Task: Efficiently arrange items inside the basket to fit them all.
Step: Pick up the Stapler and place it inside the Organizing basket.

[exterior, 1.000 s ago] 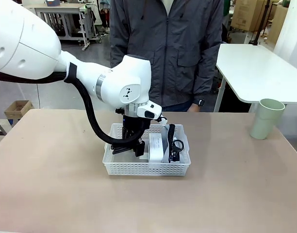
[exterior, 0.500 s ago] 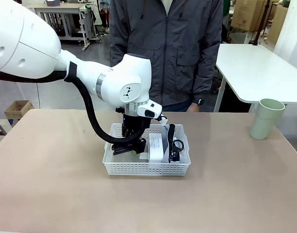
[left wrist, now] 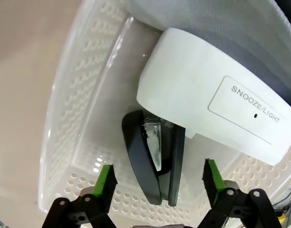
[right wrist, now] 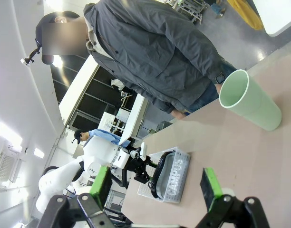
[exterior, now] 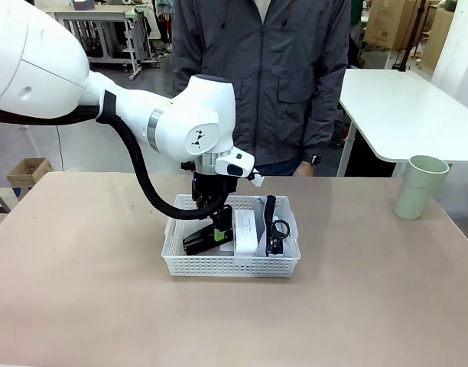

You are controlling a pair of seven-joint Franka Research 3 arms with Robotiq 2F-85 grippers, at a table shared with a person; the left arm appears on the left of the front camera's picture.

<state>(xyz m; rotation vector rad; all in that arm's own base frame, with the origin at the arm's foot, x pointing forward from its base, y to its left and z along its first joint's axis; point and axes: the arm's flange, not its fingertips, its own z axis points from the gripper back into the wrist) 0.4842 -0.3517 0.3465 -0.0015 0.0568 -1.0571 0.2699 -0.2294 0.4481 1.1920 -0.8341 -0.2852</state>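
The white lattice basket (exterior: 230, 264) sits mid-table. Inside it a black stapler (exterior: 199, 243) lies at the left, a small white box (exterior: 249, 229) stands in the middle, and the grey pouch (exterior: 286, 226) with its black strap (exterior: 270, 220) fills the right. My left gripper (exterior: 218, 230) hovers open just above the stapler. In the left wrist view the stapler (left wrist: 152, 161) lies between the open fingers (left wrist: 105, 179), beside the white box (left wrist: 207, 114) and the basket wall (left wrist: 74, 118). The pale green cup (exterior: 419, 186) stands far right on the table. My right gripper (right wrist: 156, 184) is open, off the table, with the cup (right wrist: 250, 104) beyond it.
A person in a dark grey jacket (exterior: 264, 76) stands at the far edge behind the basket. A white side table (exterior: 402, 107) lies beyond the right corner. In the right wrist view the basket (right wrist: 182, 161) holds the grey pouch (right wrist: 175, 181).
My left gripper has lifted a little out of the basket and opened. The stapler now lies loose on the basket floor at the left.
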